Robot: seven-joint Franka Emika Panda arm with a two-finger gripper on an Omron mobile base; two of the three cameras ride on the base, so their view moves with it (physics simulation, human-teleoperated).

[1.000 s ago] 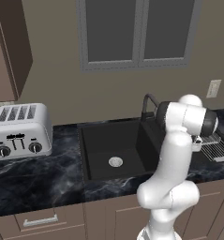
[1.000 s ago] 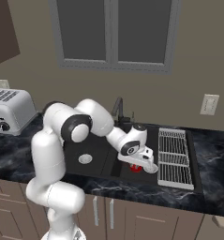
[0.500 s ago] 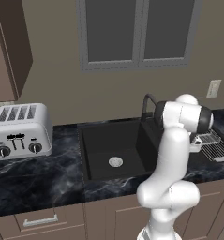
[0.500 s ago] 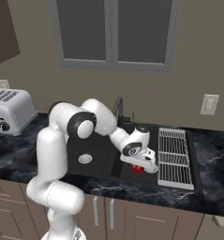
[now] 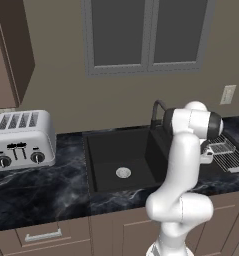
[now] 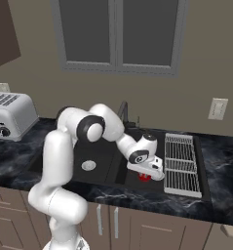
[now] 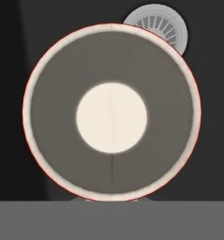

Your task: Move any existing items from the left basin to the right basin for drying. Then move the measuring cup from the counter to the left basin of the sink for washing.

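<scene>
Mug (image 6: 145,177) position has changed little over the last second: the gripper (image 6: 146,174) stays pinched on its rim, now slightly lower inside the right basin (image 6: 132,177), above the drain (image 7: 156,22). Left basin (image 5: 118,157) is clear; release is judged next.

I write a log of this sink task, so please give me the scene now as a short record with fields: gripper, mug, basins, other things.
gripper: shut on the mug, over the right basin
mug: red, white inside, seen from straight above in the hand view, a drain behind its rim
left basin: wider, black, round silver drain on its floor
right basin: narrower, beside a wire rack
counter: black marble, toaster at left
</scene>
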